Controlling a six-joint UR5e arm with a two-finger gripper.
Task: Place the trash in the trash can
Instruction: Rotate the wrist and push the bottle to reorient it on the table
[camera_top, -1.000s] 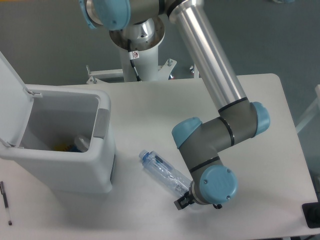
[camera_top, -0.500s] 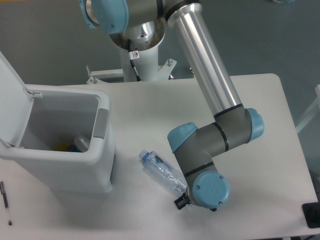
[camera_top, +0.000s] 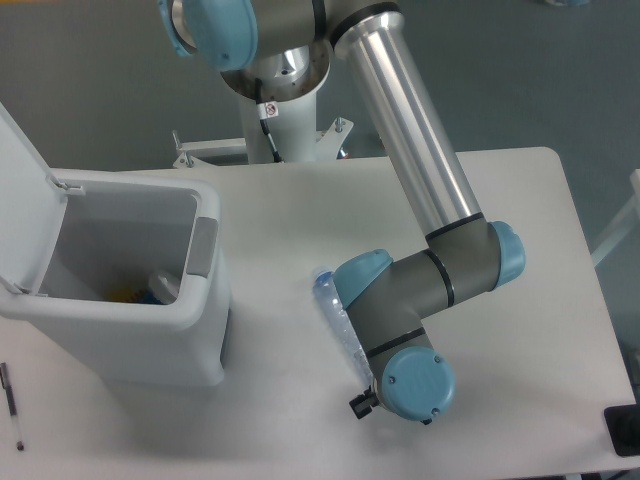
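The fixed camera is looking down on the scene, and nearest to it the wrist of the arm is covering most of the gripper (camera_top: 362, 402), so only a small black tip is showing at the lower edge and I cannot tell whether the jaws are parted or closed, or whether they are gripping anything. The clear plastic bottle (camera_top: 333, 318) is lying or tilting just left of the wrist, its lower end disappearing under the blue joint cap and its upper end pointing toward the back; whether it is resting on the bench (camera_top: 520, 200) or being lifted is unclear. It is probably empty, so it is likely handling as light, thin-walled and slippery, denting under a hard squeeze; a hold across the body near the stiffer neck or base seems safest. At the near left a thin black pen (camera_top: 10, 405) is lying by the bench edge. Farther left the trash can (camera_top: 205, 330) is standing with its lid (camera_top: 20, 190) swung open, with bare bench lying between it and the bottle, while its tall near wall is demanding a lift before crossing.
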